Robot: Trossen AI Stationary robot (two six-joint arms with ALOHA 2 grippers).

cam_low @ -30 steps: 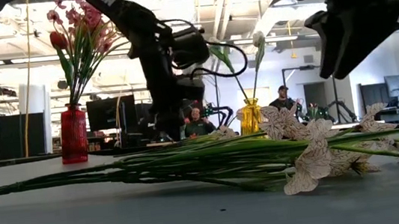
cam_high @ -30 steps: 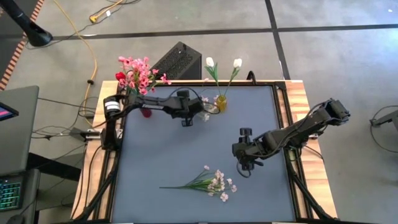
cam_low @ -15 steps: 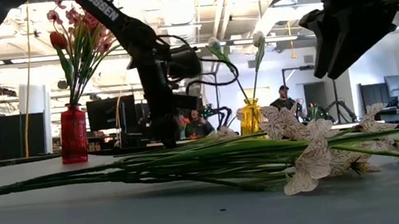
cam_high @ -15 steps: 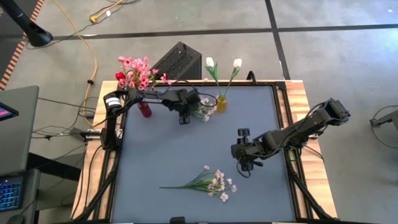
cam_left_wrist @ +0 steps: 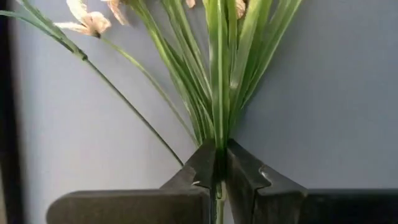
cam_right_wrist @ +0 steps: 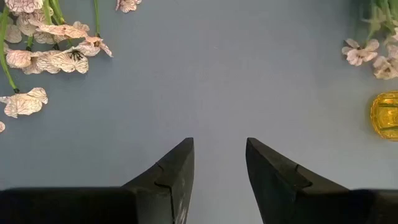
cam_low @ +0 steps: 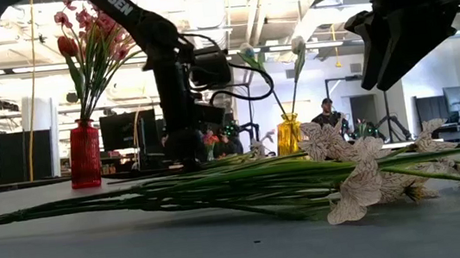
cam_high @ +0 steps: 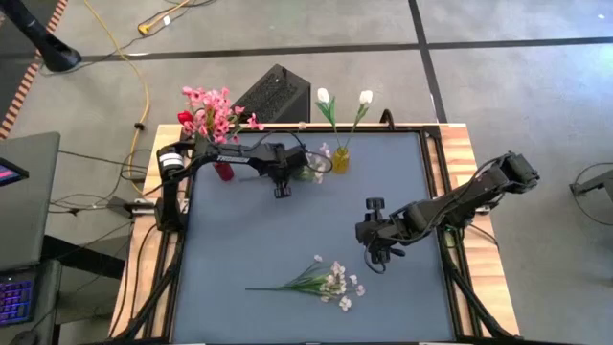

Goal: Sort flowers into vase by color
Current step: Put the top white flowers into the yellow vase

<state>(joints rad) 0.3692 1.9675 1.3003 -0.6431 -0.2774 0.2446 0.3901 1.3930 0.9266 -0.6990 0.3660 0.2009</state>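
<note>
The left hand (cam_high: 282, 182) is clamped on the green stems of a pale spray (cam_left_wrist: 217, 74), just beside the yellow vase (cam_high: 341, 158) at the far edge of the bench (cam_high: 249, 240); in the left wrist view its fingers (cam_left_wrist: 249, 177) pinch a tight bundle of thin stems and blade leaves that fan outward, with small cream-pink blossoms at the tips. The yellow vase holds two white tulip buds (cam_high: 324, 95) on long green stems. Well to the left of the yellow vase stands a red vase (cam_high: 223, 171) filled with pink blossoms (cam_high: 215, 110) and a red bud. A second pale spray (cam_high: 316, 282) lies flat on the bench, well in front of the yellow vase, stems pointing left and papery veined blossoms to the right. The right hand (cam_high: 380, 251) hangs between that spray and the yellow vase; its fingers (cam_right_wrist: 174, 171) stand apart, holding nothing.
</note>
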